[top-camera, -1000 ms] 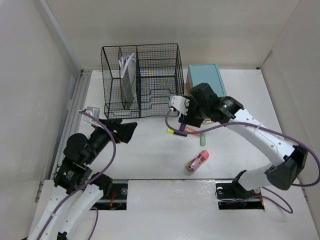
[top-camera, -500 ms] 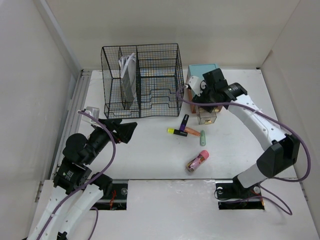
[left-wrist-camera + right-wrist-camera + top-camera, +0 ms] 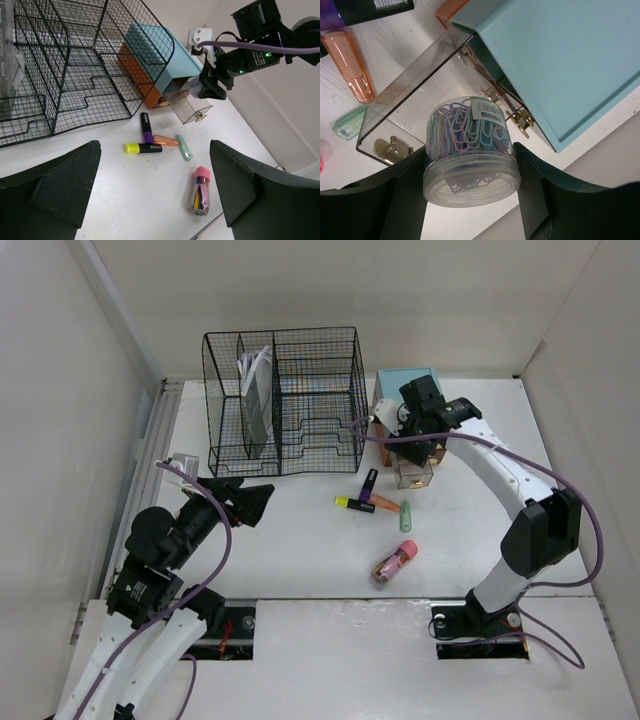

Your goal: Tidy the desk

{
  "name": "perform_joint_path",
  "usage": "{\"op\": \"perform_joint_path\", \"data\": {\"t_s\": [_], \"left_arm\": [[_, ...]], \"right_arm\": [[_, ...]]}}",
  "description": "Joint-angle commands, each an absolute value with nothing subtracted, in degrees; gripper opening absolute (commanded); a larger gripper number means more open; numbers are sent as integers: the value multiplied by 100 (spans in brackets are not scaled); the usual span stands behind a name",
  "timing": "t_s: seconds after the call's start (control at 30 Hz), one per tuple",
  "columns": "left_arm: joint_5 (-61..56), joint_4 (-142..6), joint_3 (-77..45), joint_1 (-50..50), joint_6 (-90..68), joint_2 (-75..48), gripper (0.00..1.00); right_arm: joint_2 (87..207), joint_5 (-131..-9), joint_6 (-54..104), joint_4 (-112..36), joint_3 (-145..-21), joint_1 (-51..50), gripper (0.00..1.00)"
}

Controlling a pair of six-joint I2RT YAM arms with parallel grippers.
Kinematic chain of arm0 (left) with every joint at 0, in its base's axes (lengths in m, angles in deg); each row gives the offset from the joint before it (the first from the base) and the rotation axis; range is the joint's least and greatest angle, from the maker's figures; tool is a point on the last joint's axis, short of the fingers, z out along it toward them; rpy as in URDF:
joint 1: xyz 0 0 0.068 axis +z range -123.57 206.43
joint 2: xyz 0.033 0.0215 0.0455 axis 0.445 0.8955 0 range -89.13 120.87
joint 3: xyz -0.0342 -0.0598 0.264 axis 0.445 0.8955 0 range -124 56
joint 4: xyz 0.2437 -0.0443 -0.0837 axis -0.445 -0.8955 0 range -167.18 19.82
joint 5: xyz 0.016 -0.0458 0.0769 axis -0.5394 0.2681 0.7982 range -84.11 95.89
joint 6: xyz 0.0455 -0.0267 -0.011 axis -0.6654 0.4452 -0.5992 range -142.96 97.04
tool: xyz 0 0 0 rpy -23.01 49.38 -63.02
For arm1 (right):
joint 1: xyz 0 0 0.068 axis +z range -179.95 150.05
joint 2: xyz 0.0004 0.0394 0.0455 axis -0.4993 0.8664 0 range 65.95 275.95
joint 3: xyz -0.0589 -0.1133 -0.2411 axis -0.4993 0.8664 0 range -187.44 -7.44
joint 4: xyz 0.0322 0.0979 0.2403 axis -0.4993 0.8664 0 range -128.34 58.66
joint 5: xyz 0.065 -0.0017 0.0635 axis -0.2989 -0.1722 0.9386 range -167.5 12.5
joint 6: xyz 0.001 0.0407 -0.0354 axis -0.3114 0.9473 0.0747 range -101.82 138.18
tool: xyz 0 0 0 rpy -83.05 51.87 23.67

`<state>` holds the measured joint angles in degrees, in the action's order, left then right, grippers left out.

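Two grippers above the flat white desk [image 3: 300, 540]: right gripper [image 3: 470, 170] clamps a clear round paper-clip tub [image 3: 467, 125], left gripper [image 3: 252, 498] has fingers apart.

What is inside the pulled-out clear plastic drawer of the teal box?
The clear plastic drawer shows a bare floor where visible. The round clear tub of coloured paper clips, held in the right pincer, hides the rest.

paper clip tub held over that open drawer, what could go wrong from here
1. The paper clip tub, pinched between the right fingers, looks nearly as wide as the clear drawer. It may catch the rim and drop onto the desk.
2. The drawer is pulled far out of the teal drawer box, so pressing down could tip it or pull it free.
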<state>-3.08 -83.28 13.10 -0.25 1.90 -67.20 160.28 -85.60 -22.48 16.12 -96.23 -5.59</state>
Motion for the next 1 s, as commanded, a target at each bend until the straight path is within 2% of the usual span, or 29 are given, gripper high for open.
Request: {"op": "perform_joint_path", "data": {"t_s": [0.0, 0.1, 0.23, 0.33, 0.47, 0.97], "left_arm": [[-334, -8099, 1135, -56, 86, -6777, 88], [-334, -8099, 1135, -56, 86, -6830, 88], [-334, -8099, 1196, -56, 86, -6830, 88], [-334, -8099, 1196, -56, 86, -6830, 88], [-334, -8099, 1196, -56, 86, -6883, 88], [-334, -8151, 1196, -56, 86, -6883, 88]], "right_arm": [[16017, -8620, -2339, 1799, -9937, -578, 24], [16079, -8568, -2392, 1949, -9937, -578, 27], [16184, -8498, -2453, 2081, -9937, -578, 38], [16184, -8445, -2453, 2134, -9937, -525, 41], [16246, -8444, -2453, 2134, -9937, -473, 55], [16132, -8391, -2401, 2081, -9990, -367, 69]]}}
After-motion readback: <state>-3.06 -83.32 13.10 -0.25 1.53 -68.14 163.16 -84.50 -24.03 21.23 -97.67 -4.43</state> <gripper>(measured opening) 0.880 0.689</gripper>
